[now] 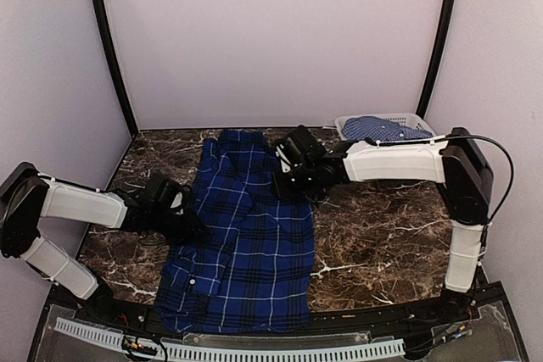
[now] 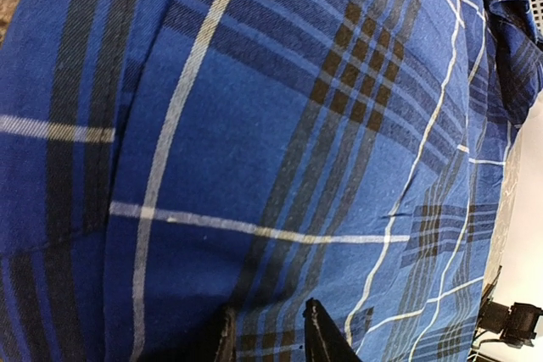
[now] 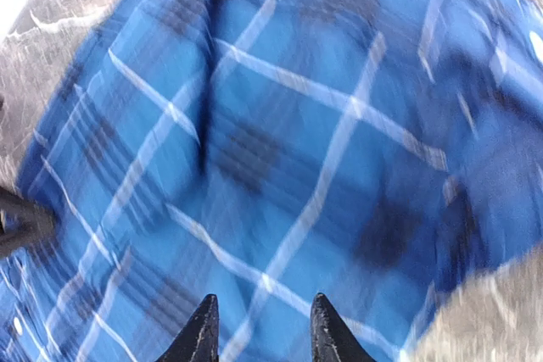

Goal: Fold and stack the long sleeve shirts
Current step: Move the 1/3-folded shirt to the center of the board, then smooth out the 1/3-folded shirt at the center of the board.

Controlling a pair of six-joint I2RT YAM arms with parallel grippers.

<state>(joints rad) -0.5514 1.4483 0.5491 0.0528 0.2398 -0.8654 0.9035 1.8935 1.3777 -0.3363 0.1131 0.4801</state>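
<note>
The dark blue plaid long sleeve shirt (image 1: 246,252) lies lengthwise down the middle of the marble table, its collar end toward the back. My left gripper (image 1: 193,228) sits low at the shirt's left edge. In the left wrist view the plaid cloth (image 2: 297,125) fills the frame, and the left gripper (image 2: 269,328) has its tips apart against it. My right gripper (image 1: 284,177) is over the shirt's upper right edge. In the blurred right wrist view the right gripper (image 3: 260,324) hangs open above the plaid (image 3: 280,150). A lighter blue checked shirt (image 1: 382,129) lies in the basket.
The white lattice basket (image 1: 405,117) stands at the back right corner. Bare marble table (image 1: 373,226) shows to the right of the shirt, with a narrower strip on the left. Pale walls close in the back and both sides.
</note>
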